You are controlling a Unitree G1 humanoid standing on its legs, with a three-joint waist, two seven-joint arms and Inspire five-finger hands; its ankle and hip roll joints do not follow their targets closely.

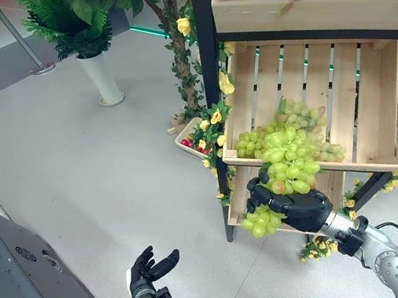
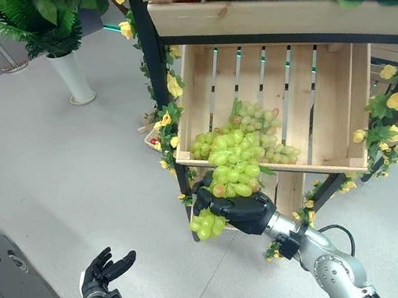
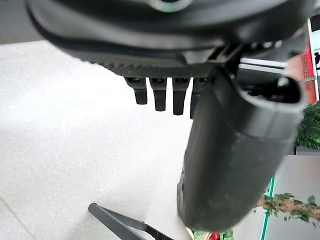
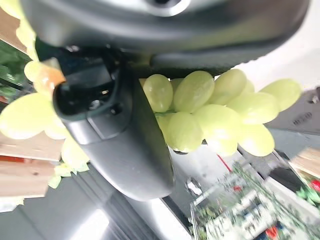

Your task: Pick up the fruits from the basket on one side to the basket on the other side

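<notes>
Right hand [image 1: 302,210] clutches a grape bunch [image 1: 262,221] below the crate [image 1: 373,98]; left hand [image 1: 148,269] open.

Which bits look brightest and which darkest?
Right wrist view: pale floor glares white behind the bunch of green grapes; the dark right hand gripping them is shaded. Left eye view: the slatted wooden crate is darkest under its top plank, green light glowing between slats. Left wrist view: the left hand looks black against bright floor.
</notes>
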